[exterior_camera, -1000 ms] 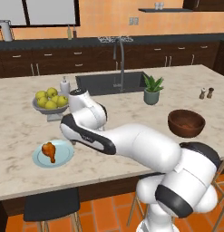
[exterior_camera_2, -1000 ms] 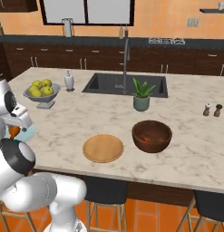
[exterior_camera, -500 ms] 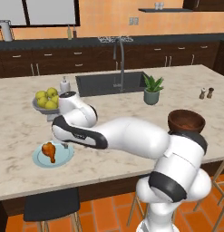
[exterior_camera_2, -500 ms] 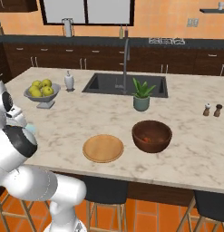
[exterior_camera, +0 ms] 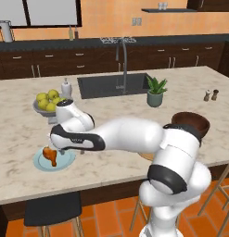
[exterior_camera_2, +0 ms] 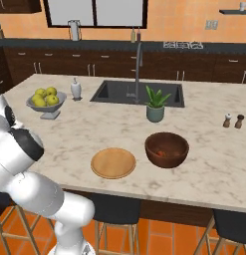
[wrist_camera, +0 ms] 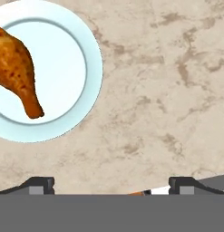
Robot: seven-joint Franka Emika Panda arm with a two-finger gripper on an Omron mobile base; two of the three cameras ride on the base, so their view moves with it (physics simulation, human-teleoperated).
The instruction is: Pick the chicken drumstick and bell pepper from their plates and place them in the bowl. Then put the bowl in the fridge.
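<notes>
My claw point(wrist_camera: 111, 183) hangs with its two tips spread wide apart and nothing between them, over bare marbled counter point(wrist_camera: 168, 81) just beside the light blue plate point(wrist_camera: 88, 68). In the left base view my hand point(exterior_camera: 65, 148) sits low over the counter's near edge, right at the rim of that plate point(exterior_camera: 65, 162). The chicken drumstick point(wrist_camera: 16, 68) lies on the plate, fat end toward the edge of the hand view, narrow end pointing inward; from the left base view it point(exterior_camera: 50, 155) rests on the plate's left half, apart from my tips.

Farther along the near side, the tan wooden plate point(exterior_camera_2: 113, 162) lies flat, and just to its right stands the dark brown bowl point(exterior_camera_2: 167, 149) with something small and reddish inside, too small to name for sure. Behind my hand stands the grey footed bowl of yellow-green fruit point(exterior_camera: 47, 102), with a small white dispenser point(exterior_camera: 66, 87) beside it. Beyond come the sink point(exterior_camera_2: 137, 93) and the potted plant point(exterior_camera_2: 156, 106), and far right the two shakers point(exterior_camera_2: 233, 121).
</notes>
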